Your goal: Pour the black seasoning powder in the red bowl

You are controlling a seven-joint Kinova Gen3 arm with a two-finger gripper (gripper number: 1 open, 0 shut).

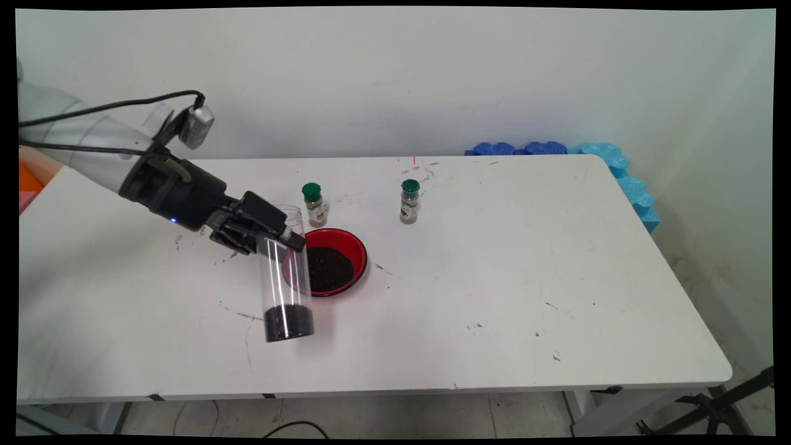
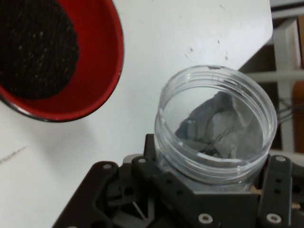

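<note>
White table (image 1: 494, 278) against pale wall, blue foam pieces (image 1: 609, 162) at far right corner. Gripper (image 1: 272, 238) clenched on tall clear jar (image 1: 285, 278) near its open top; jar upright, dark grains at bottom, base clear of table. Red bowl (image 1: 346, 244) of dark grains just behind jar. Two green-capped spice bottles (image 1: 315, 205) (image 1: 409, 201) stand beyond bowl, well apart.
</note>
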